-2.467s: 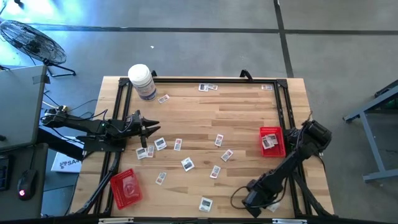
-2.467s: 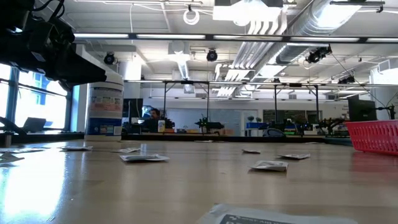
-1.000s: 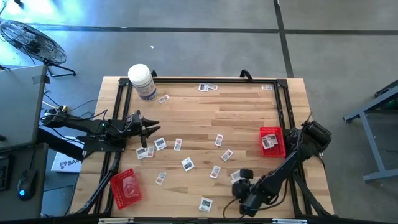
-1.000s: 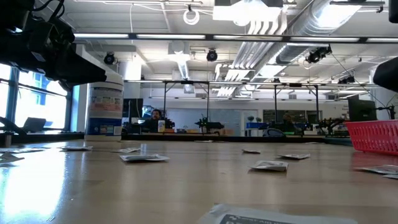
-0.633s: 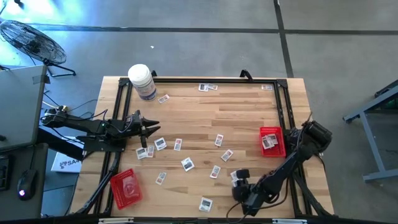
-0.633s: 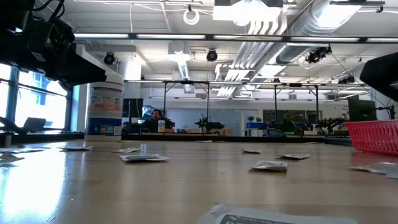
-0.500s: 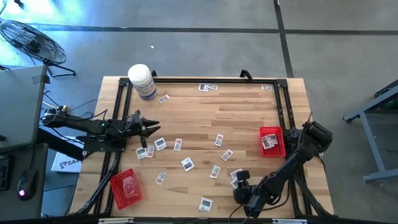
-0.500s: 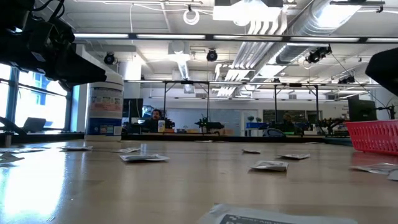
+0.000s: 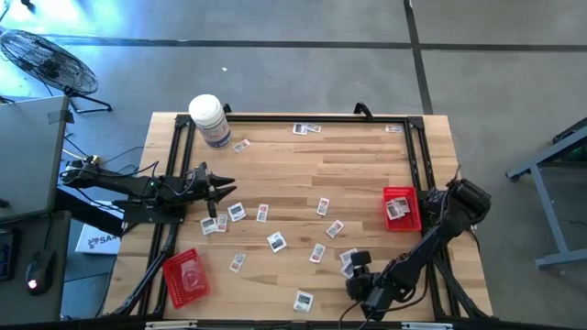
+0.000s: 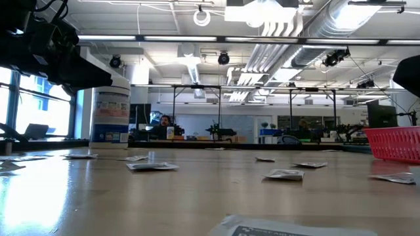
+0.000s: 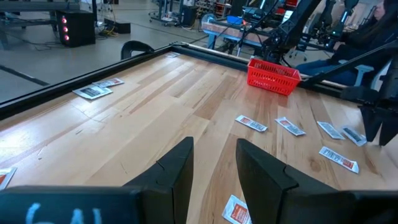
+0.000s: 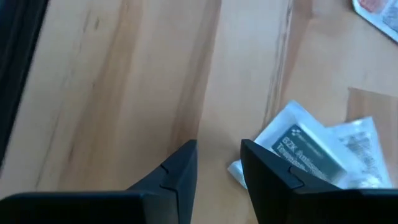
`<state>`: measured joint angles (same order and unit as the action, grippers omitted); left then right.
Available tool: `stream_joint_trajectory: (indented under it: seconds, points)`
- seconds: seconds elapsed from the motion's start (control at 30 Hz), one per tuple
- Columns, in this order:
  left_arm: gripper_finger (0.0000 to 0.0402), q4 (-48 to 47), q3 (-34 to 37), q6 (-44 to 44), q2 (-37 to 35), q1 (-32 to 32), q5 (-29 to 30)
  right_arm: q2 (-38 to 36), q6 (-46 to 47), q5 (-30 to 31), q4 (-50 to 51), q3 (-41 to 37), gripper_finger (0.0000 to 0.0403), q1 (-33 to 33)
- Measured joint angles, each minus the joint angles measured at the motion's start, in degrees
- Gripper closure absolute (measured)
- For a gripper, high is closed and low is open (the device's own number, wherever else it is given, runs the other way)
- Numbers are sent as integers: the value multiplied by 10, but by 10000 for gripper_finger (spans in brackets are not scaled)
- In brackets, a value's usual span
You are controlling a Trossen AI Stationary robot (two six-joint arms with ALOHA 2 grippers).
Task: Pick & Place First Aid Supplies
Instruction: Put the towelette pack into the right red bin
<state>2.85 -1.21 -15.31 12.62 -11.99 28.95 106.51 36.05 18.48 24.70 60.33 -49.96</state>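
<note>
White packets (image 12: 311, 152) lie just ahead of the right gripper (image 12: 217, 163).
Jaws narrowly parted, empty; the pair overlaps, long axis slanted, near the right red tray (image 9: 402, 209). The left gripper (image 9: 220, 192), also parted, waits far off.

At the far left corner of the light wooden worktop (image 9: 348, 165): a large white plastic jar (image 9: 210, 121). Near the right edge: a shallow red mesh tray (image 9: 410, 223), two packets inside. At the near left corner: a second red mesh tray (image 9: 171, 267). Between the two, scattered across the middle: small flat white packets (image 9: 276, 242). Left pincer (image 9: 227, 190) at the left edge, just beside several packets. Right pincer (image 9: 349, 266) at the near right, two overlapping packets (image 12: 311, 152) just ahead of its tips.
</note>
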Motion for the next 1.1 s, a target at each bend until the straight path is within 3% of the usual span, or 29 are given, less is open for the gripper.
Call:
stream_joint_trajectory:
  seconds: [0.3, 0.67, 1.1]
  points:
    - [283, 0, 0, 0, 0, 0, 0, -38, 5, 1, 49, -2, 296, 0]
    - [283, 0, 0, 0, 0, 0, 0, -40, -5, -18, -110, -92, 322, 0]
    - [283, 0, 0, 0, 0, 0, 0, -70, -5, 1, -102, -75, 328, 1]
